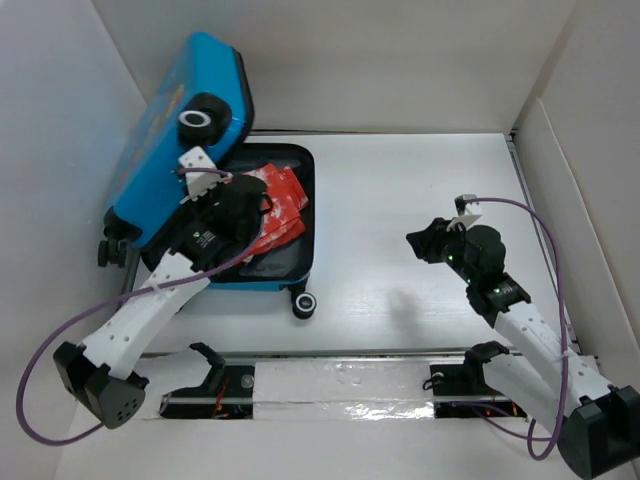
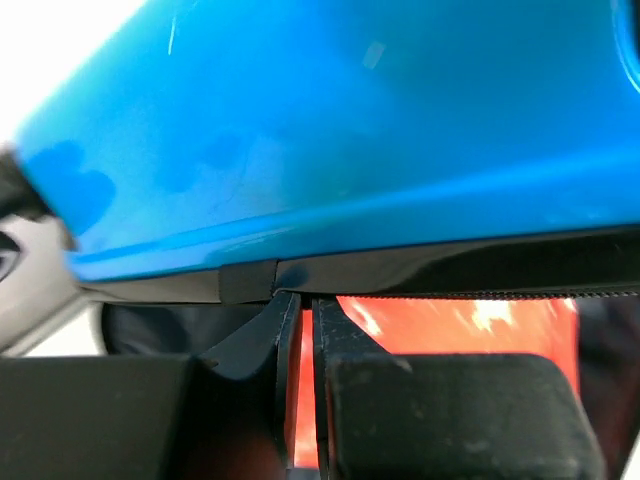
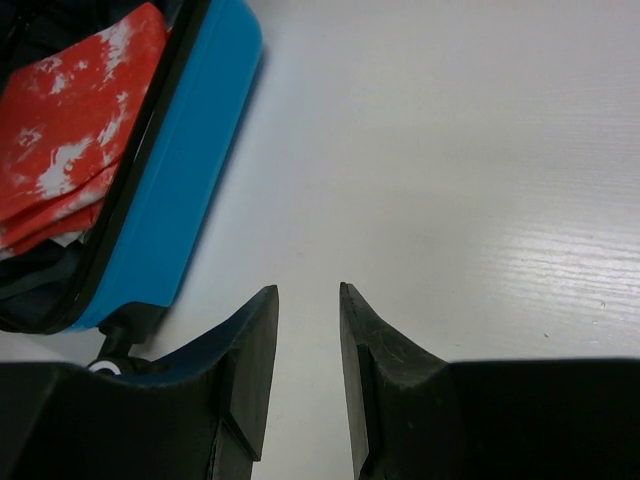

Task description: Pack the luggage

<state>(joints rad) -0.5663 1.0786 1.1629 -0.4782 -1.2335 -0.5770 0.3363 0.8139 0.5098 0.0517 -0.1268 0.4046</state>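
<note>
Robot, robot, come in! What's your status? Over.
Left gripper at lid edge of luggage, grip unclear. Right gripper open, empty. Lid up, red item inside. Nothing blocking.

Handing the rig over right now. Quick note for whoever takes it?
Left gripper: fingers nearly together at the black rim of the luggage lid, grip unclear.
Right gripper: open, empty, over the table to the right of the case.
Luggage: far left, open, lid raised and leaning toward the left wall. Red-and-white items lie in the bottom half.
Done: red-and-white items are in.
Left: lid not yet shut; the likely next step is to bring it down with the left arm.
</note>
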